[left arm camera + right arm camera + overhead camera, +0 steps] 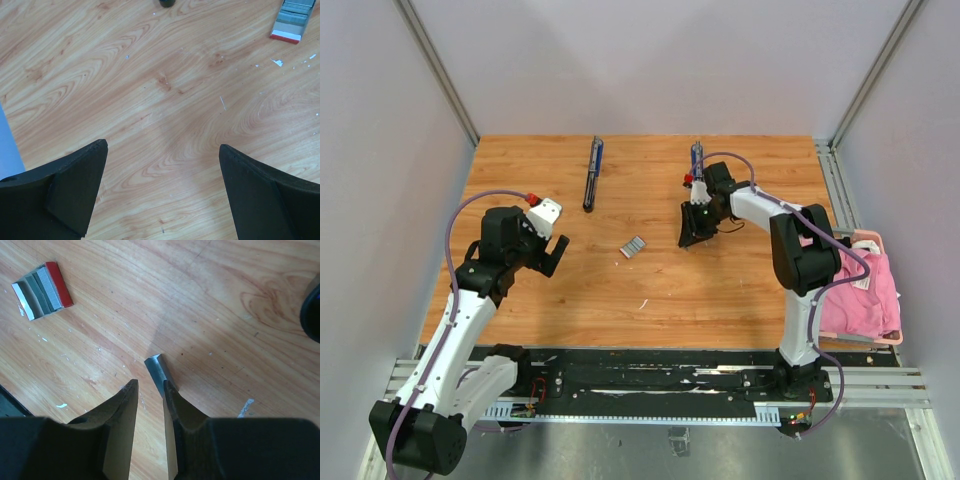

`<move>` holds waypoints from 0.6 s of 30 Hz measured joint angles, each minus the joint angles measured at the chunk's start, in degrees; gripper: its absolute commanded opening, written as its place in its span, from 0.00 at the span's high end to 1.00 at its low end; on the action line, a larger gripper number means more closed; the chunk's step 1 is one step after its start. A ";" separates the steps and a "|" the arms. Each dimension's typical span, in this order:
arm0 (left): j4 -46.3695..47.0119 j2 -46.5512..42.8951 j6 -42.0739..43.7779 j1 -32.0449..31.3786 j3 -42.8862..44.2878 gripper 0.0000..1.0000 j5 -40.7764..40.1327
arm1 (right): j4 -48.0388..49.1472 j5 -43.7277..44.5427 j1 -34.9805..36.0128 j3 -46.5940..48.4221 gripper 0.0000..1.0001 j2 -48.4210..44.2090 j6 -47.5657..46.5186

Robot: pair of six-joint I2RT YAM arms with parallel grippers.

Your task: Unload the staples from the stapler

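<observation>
Plainly, the wooden tabletop (650,300) carried almost everything. The left tool (162,150) hung wide open above the wood. The right tool (150,384) was down near the surface, its fingers only narrowly parted. The dark blue stapler (592,172) lay well apart, toward the far edge. A small red-edged box (42,290) lay off to one side. A short grey strip of staples (157,371) sat at the right tool's tips, against one finger, with wood showing between it and the other.
</observation>
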 measured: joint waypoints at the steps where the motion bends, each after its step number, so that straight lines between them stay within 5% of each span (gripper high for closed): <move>1: 0.00 0.00 0.00 0.00 0.00 0.02 0.00 | 0.00 0.00 -0.17 0.00 0.71 0.02 0.00; 18: 0.00 0.00 0.00 0.00 0.00 0.02 0.02 | 0.00 -0.50 -1.36 0.00 0.71 0.96 0.02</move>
